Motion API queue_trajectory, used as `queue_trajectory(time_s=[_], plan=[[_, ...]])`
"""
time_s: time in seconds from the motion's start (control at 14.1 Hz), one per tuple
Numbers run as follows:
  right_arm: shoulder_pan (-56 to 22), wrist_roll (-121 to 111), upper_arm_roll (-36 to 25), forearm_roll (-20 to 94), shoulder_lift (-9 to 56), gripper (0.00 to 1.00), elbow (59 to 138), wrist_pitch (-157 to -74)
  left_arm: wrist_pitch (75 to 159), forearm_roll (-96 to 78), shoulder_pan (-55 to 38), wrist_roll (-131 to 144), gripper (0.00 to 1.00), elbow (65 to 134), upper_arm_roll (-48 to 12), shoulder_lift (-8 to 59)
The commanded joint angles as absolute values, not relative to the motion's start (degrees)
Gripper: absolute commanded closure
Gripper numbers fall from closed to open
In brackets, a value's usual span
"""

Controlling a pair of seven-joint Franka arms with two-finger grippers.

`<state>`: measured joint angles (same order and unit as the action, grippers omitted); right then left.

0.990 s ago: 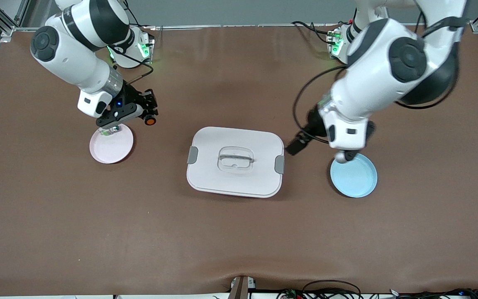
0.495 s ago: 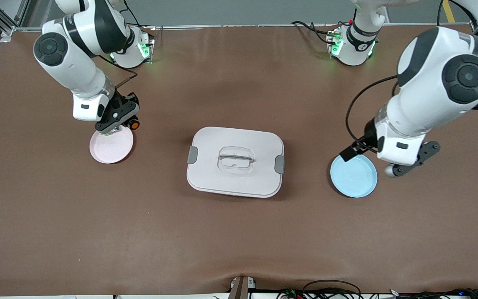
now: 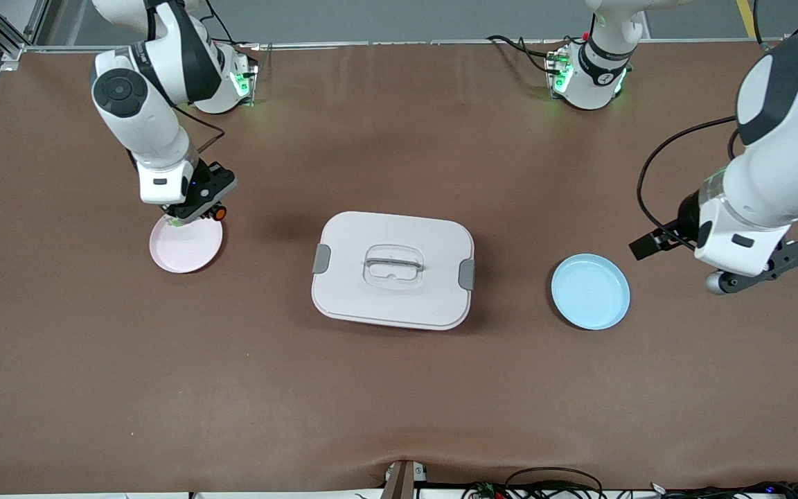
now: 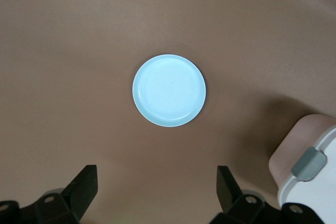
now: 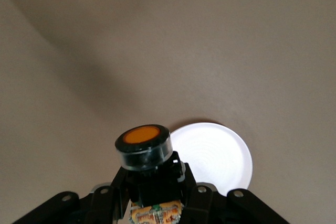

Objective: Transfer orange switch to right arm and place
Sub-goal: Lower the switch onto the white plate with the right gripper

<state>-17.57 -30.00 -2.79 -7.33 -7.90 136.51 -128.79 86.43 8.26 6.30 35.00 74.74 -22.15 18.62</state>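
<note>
The orange switch (image 3: 217,213) is a stubby black button with a round orange face (image 5: 143,145). My right gripper (image 3: 206,206) is shut on its black body and holds it in the air over the edge of the pink plate (image 3: 188,249), which shows pale (image 5: 220,158) in the right wrist view. My left gripper (image 3: 763,267) hangs open and empty over bare table toward the left arm's end, beside the blue plate (image 3: 590,291). In the left wrist view its dark fingers (image 4: 84,184) stand wide apart with the blue plate (image 4: 168,89) ahead of them.
A white lidded container (image 3: 393,269) with grey clips and a clear handle sits mid-table between the two plates; its corner (image 4: 310,177) shows in the left wrist view. A small clear-and-green part of the held switch shows over the pink plate's rim under the right hand.
The left arm swung away from over the blue plate toward its own end of the table, still open. The right gripper carried the switch toward the pink plate.
</note>
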Motion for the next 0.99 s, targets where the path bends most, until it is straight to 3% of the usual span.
queue_trajectory(time_s=[0.0, 0.42, 0.71, 0.92], plan=[[-11.4, -40.5, -2.2, -8.5, -7.1, 1.00, 137.7, -131.9, 85.1, 9.5, 6.8, 31.2, 0.00, 74.5, -22.6, 15.7], [-3.1, -51.2, -2.1, -8.5, 0.7, 1.00, 140.4, -143.0, 82.8, 8.0, 7.9, 27.4, 0.00, 74.4, -22.3, 13.4], [-1.1, -57.5, -2.1, -8.5, 5.5, 1.00, 140.1, -145.8, 84.0, 5.7, 3.1, 18.3, 0.00, 76.3, -14.4, 9.4], [0.5, -66.9, -2.1, -8.5, 9.9, 1.00, 140.1, -150.6, 85.0, 4.1, -0.4, 14.4, 0.00, 82.2, -8.0, 4.7]])
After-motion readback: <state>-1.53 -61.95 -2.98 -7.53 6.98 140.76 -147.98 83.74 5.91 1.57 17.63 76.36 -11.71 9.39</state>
